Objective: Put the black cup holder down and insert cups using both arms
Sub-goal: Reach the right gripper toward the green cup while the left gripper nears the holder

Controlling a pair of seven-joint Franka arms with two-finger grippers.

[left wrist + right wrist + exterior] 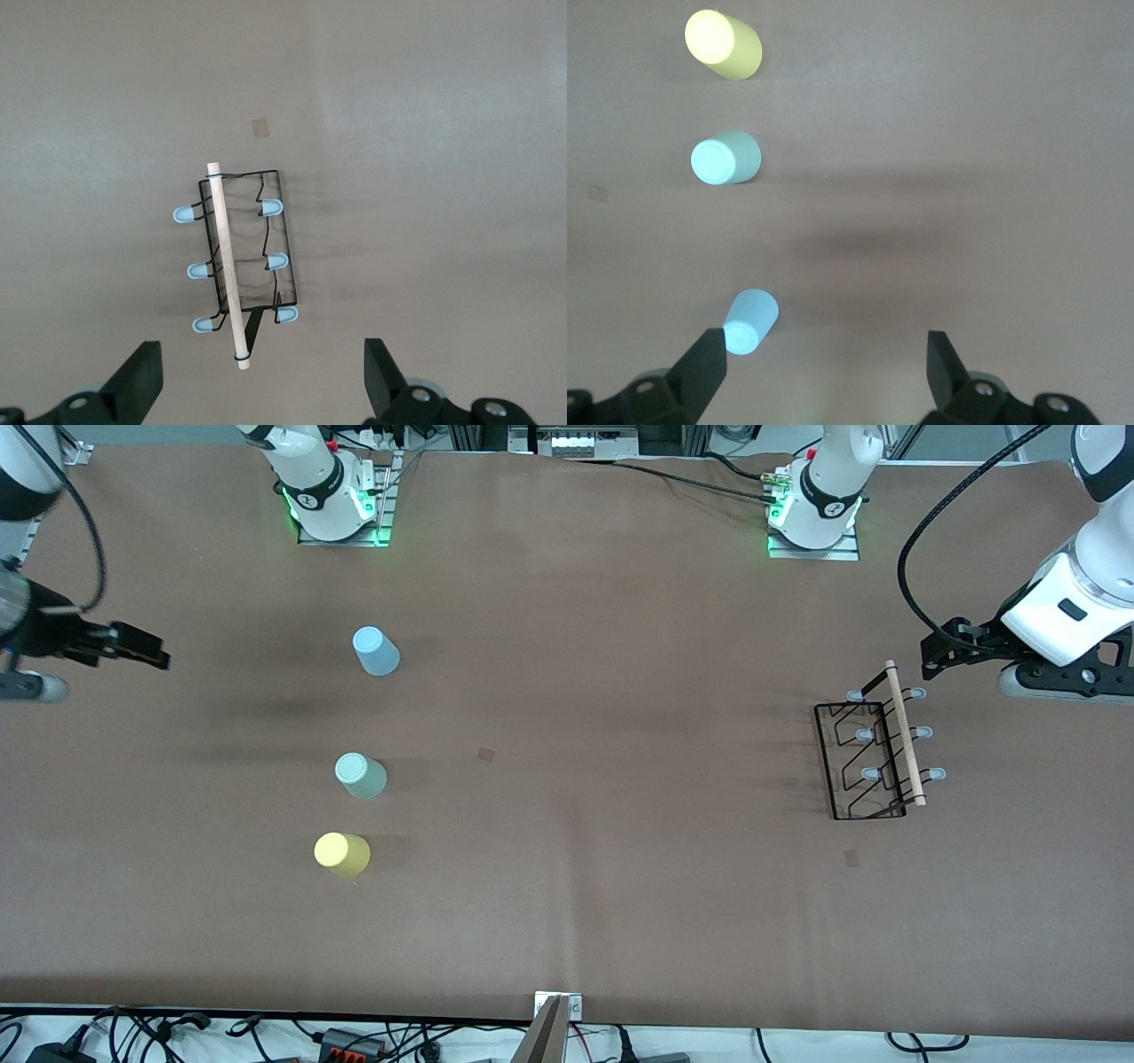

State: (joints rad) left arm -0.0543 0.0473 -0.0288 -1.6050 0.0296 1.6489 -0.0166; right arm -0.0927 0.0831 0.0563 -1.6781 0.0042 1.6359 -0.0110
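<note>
Both grippers are hanging wide open, holding nothing: left gripper (941, 646) at the rack's (864, 757) one o'clock. Right gripper (133, 646) is hovering at nine o'clock from the blue cup (376, 651).

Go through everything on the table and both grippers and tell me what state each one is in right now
Black wire cup holder with wooden rod handle: on the table toward the left arm's end, all prongs bare.
Light blue plastic cup: upside down on the table, untouched.
Mint green plastic cup: upside down, untouched.
Yellow plastic cup: upside down, nearest the front camera.
Left gripper: open, empty, above the holder.
Right gripper: open, empty, near the blue cup.
</note>
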